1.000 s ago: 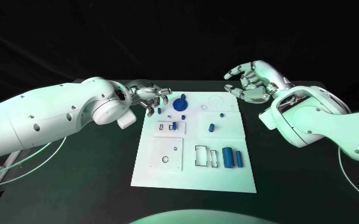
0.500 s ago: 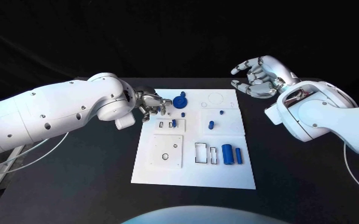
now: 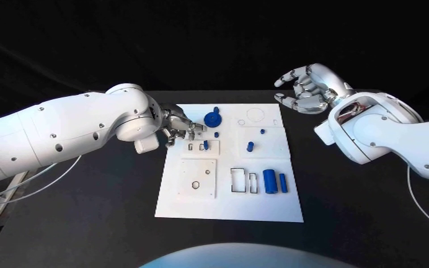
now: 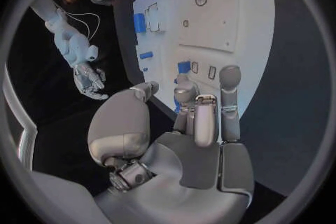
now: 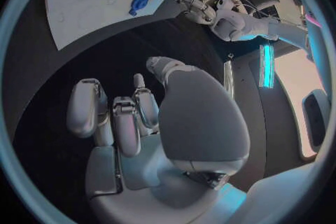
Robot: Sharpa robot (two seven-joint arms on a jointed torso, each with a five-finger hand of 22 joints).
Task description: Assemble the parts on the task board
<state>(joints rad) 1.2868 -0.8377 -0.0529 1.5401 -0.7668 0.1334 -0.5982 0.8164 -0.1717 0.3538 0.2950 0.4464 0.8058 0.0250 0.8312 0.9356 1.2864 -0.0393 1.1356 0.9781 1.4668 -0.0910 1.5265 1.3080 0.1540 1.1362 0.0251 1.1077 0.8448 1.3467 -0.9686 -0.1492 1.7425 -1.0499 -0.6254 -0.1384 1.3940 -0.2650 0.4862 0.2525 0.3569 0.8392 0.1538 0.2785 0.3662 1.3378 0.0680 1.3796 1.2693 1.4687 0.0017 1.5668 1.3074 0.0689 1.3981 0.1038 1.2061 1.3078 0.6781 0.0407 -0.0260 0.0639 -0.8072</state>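
Task board [image 3: 230,198] lies on the black surface [image 3: 107,218]; left hand [image 3: 182,128], fingers curled, its hold unclear, hovers beside small blue parts [image 3: 206,145]; right hand [image 3: 305,89] hangs spread, empty, well apart.

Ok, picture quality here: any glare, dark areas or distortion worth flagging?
Head view: board evenly lit and legible, background black, bright highlights on the right hand. Left wrist view: fisheye bends the board's edges; the left hand covers the part of the board nearest it. Right wrist view: strong cyan glare from a light strip; the board sits curved at the rim.
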